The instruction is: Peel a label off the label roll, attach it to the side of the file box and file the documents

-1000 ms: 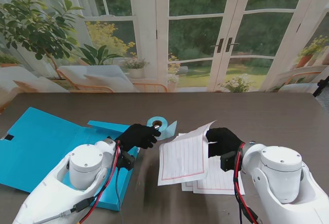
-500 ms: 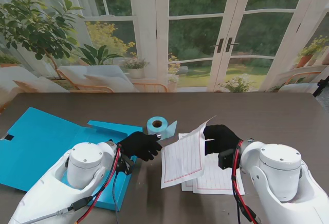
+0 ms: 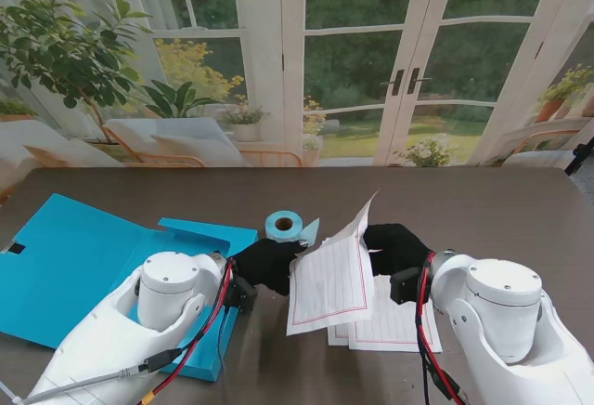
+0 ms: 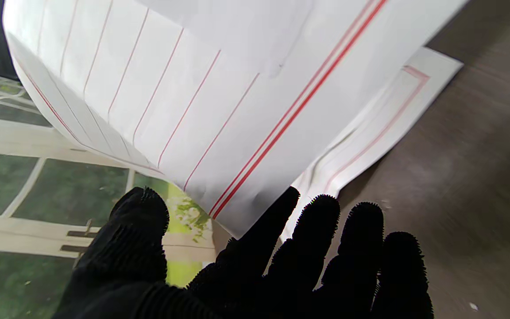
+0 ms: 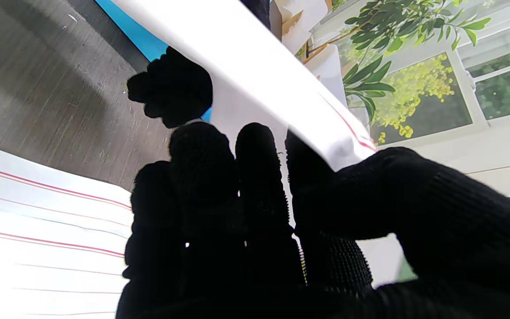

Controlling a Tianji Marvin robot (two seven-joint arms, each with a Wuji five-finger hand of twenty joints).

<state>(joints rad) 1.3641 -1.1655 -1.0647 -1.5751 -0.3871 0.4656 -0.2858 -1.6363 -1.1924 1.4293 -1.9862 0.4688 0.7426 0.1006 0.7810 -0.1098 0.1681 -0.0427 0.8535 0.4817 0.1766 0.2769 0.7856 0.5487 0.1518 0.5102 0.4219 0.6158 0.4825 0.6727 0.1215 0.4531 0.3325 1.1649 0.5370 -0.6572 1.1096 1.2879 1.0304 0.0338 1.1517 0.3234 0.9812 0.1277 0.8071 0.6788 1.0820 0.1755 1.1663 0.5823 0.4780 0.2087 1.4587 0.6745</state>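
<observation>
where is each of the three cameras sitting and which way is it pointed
Stand view: above the shoulders, looking down at the table; both white arms, left hand and right hand show.
Left wrist view: looks along black fingers at the lifted sheet.
Right wrist view: looks along the fingers gripping that sheet.
All three share the lifted sheet.

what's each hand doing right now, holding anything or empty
Left hand: open, fingers spread at the lifted sheet's edge, not gripping it.
Right hand: shut on the lifted sheet, pinched between thumb and fingers.
</observation>
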